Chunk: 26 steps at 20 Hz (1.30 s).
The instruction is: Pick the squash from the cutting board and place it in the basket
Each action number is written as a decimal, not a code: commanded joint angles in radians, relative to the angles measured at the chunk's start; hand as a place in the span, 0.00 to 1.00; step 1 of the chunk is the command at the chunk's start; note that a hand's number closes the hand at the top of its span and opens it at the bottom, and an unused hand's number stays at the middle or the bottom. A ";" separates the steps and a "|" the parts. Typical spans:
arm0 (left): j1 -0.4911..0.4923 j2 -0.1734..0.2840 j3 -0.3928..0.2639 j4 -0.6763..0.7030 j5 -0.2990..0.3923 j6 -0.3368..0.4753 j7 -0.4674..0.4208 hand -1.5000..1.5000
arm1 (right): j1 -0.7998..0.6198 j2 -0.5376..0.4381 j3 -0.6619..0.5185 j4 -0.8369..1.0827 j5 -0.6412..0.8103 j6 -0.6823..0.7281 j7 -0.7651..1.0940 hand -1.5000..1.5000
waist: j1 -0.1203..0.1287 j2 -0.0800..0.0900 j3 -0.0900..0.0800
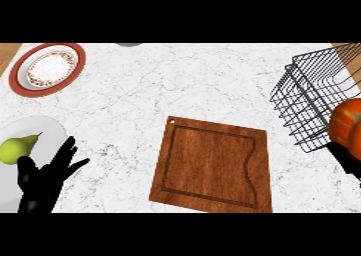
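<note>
An orange squash (351,129) shows at the right edge, held up beside the near corner of the black wire basket (316,90). My right hand (348,160) curls round its underside, and only a few dark fingers show below it. The wooden cutting board (212,167) lies bare in the middle of the marble counter. At the lower left my left hand (44,175) rests open with its fingers up, over the rim of a white plate.
A white plate (9,170) at the left holds a green pear (16,149). A red-rimmed plate (48,67) sits at the back left. Something grey (128,44) peeks in at the top edge.
</note>
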 commanded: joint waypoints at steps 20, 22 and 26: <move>-0.005 -0.037 -0.007 0.093 -0.043 -0.031 0.025 0.50 | -0.159 -0.119 -0.282 0.798 -0.207 0.060 -0.471 1.00 | 0.026 0.015 -0.009; -0.044 -0.054 -0.016 0.115 -0.069 -0.006 0.051 0.50 | -0.195 -0.146 -0.281 0.808 -0.219 0.068 -0.448 1.00 | 0.019 0.013 -0.009; -0.019 -0.052 0.008 0.173 -0.054 -0.052 -0.033 0.50 | -0.190 -0.133 -0.275 0.889 -0.203 0.053 -0.538 1.00 | 0.022 0.014 -0.010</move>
